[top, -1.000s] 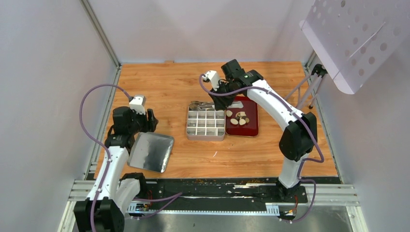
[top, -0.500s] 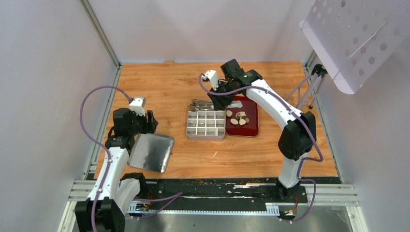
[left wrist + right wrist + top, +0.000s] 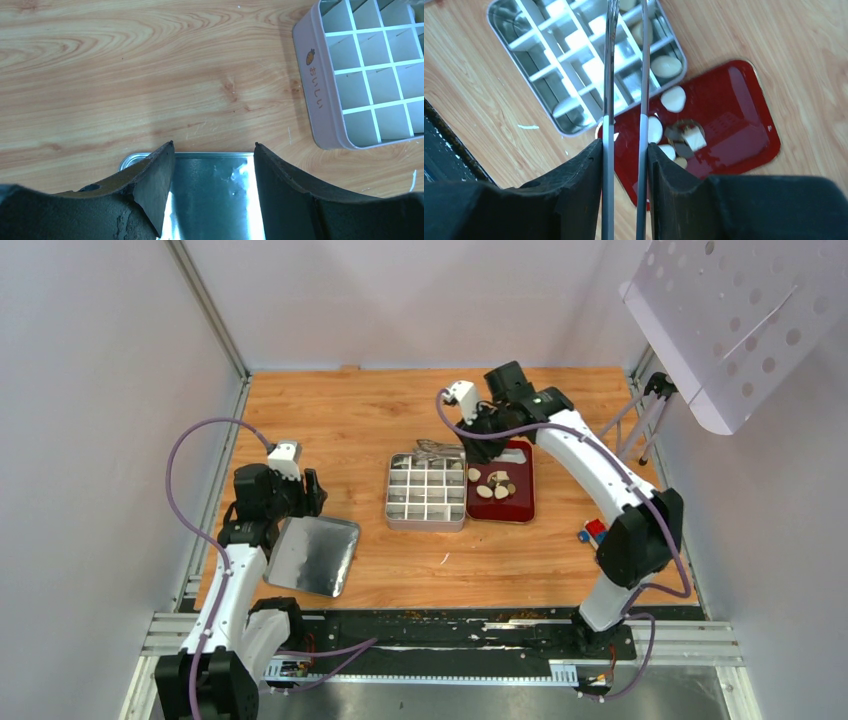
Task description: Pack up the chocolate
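Several cream-white and dark brown chocolate pieces (image 3: 492, 485) lie on a red tray (image 3: 520, 508); they also show in the right wrist view (image 3: 673, 98). Beside it stands the compartment tin (image 3: 398, 515), with a few cream pieces (image 3: 666, 66) in its compartments along the back edge. My right gripper (image 3: 480, 443) (image 3: 625, 144) is shut on long metal tongs (image 3: 609, 75), which reach out over the tin's back edge; their tips run off the frame. My left gripper (image 3: 303, 498) (image 3: 214, 145) is open and empty, low over the tin's lid (image 3: 210, 195).
The shiny lid (image 3: 315, 555) lies flat at the front left. A small red-and-blue block (image 3: 592, 531) sits on the wood right of the red tray. A perforated white panel (image 3: 740, 320) on a stand rises at the back right. Walls close in on both sides.
My right arm has moved a little to the right with the tongs. The red-and-blue block has come into view. The left arm has not moved.
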`<state>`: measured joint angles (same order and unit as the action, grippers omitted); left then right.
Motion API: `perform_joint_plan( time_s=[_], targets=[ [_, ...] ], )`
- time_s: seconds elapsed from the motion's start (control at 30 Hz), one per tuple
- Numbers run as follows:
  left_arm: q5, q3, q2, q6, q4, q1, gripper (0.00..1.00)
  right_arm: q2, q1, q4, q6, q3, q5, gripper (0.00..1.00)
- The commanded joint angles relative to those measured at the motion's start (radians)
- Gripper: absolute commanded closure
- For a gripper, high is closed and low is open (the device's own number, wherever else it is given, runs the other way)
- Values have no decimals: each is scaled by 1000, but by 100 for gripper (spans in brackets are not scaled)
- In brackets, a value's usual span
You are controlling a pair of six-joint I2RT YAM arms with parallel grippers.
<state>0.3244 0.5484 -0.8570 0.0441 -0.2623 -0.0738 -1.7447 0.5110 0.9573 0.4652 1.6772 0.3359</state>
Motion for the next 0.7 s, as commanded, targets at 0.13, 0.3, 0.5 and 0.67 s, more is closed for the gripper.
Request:
perform_joint_plan(
  time_s=[0.13,0.3,0.5,0.67],
  targets=[
    [18,2,-18,2,32,-10,33,219,-136,12,39,-116,-22,73],
    [20,15,-30,-4,25,-9,33,257,-210,51,115,-194,-31,72],
    [21,31,-44,-10,16,-10,33,268,-236,130,205,-221,-9,71],
    [21,30,-48,-4,29,-11,32,313,-236,174,272,-267,19,71]
  ],
)
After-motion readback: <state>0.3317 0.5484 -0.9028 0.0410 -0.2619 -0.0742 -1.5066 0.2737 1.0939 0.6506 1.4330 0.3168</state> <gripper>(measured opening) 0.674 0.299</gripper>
